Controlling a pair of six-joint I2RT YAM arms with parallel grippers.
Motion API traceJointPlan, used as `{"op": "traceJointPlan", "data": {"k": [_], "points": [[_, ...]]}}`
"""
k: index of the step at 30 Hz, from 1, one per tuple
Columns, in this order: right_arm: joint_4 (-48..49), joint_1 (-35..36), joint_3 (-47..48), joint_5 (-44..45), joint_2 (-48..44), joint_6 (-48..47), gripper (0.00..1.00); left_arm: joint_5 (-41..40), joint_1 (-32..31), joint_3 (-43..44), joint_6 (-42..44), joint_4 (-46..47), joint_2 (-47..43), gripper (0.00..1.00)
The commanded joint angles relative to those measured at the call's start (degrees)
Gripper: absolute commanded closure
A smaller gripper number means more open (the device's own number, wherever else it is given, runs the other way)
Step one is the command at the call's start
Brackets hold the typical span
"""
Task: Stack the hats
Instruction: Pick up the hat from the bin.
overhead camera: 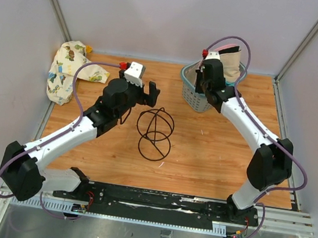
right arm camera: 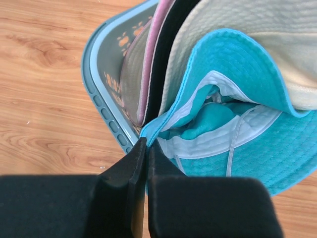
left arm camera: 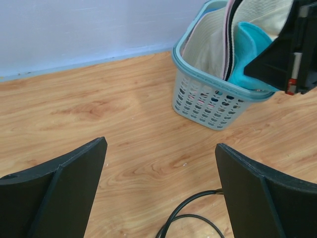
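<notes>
Right gripper [right arm camera: 144, 148] jaws are pinched together on the lower-left brim edge of the teal hat [right arm camera: 237, 69], whose brim runs up and rightward from the tips. It stands on edge beside the cream hat [right arm camera: 257, 20] in the basket [right arm camera: 99, 99]. With its jaws spread wide and holding nothing, the left gripper [left arm camera: 161, 144] hangs well apart, so the right arm is nearer.

Bright, even overhead light; faint shadows.

The basket [left arm camera: 208, 106] is pale blue; inside are a teal hat [right arm camera: 233, 64], cream hat [right arm camera: 247, 22], black hat [right arm camera: 167, 47] and pink hat [right arm camera: 152, 49]. The tabletop [overhead camera: 200, 160] has orange-brown wood grain.
</notes>
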Motion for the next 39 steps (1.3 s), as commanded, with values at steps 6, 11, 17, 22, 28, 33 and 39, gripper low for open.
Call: {"op": "traceJointPlan", "data": {"k": [6,11,17,22,28,33,39], "points": [[4.6,2.0,2.2,-4.0,-8.8,-4.2,1.0,-8.0,-0.6,1.0,-2.9,-3.9,-2.1,0.03],[4.7,2.2,3.4,-6.3,-11.2,-4.3,1.0,-8.3,-0.6,2.1,-4.3,-5.4,-3.2,0.03],[6.7,2.5,1.8,-7.9,-16.7,-3.1,1.0,-7.8,-0.6,2.6,-5.1,-6.7,-5.4,0.03],[6.6,2.6,1.9,-7.1,-18.7,-2.9,1.0,-6.7,-0.6,2.6,-5.4,-7.4,-6.4,0.03],[6.8,2.5,1.5,-7.4,-20.4,-2.4,1.0,-4.3,-0.6,2.7,-4.8,-7.6,-6.1,0.03],[7.8,2.6,0.9,-8.3,-22.6,-1.9,1.0,-3.7,-0.6,2.9,-4.1,-7.6,-5.6,0.04],[8.5,2.6,1.6,-11.8,-25.3,-0.5,1.0,-3.4,-0.6,3.0,-4.2,-7.3,-4.9,0.04]]}}
